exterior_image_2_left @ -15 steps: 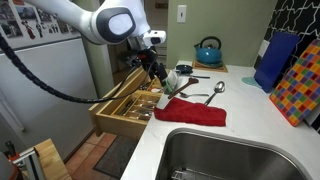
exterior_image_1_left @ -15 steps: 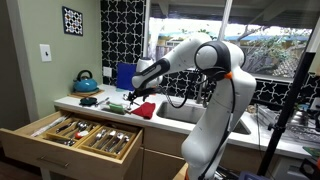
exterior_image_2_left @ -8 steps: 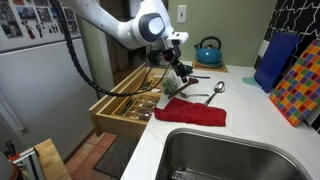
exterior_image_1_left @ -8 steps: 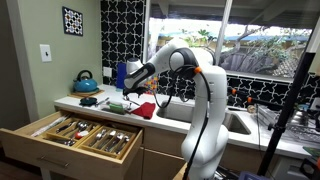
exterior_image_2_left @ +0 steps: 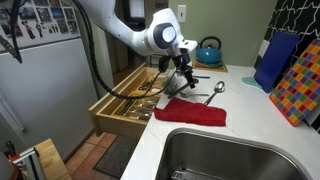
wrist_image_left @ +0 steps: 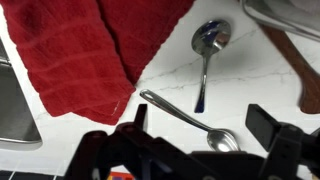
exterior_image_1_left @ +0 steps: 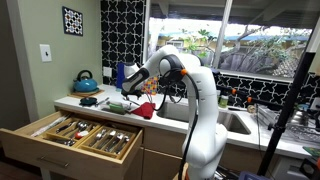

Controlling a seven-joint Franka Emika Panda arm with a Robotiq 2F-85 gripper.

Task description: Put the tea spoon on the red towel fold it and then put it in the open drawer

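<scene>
White kitchen counter (exterior_image_2_left: 245, 108), sink (exterior_image_2_left: 220, 155) alongside; red towel (exterior_image_2_left: 192, 113) flat by sink edge. One spoon (wrist_image_left: 203, 70) and second spoon (wrist_image_left: 185, 113) on bare counter just beside cloth. Gripper (exterior_image_2_left: 184, 84) hovers over them, jaws spread, empty. Drawer (exterior_image_1_left: 60, 155) open below, cutlery in dividers.

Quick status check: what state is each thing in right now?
Robotiq gripper: open, empty.
Bright red cloth towel: folded on the counter, bare.
Pale wooden drawer: open.
Metal spoon nearest the towel: flat on the counter.
Other metal spoon: flat on the counter.
Teal kettle: upright.
</scene>
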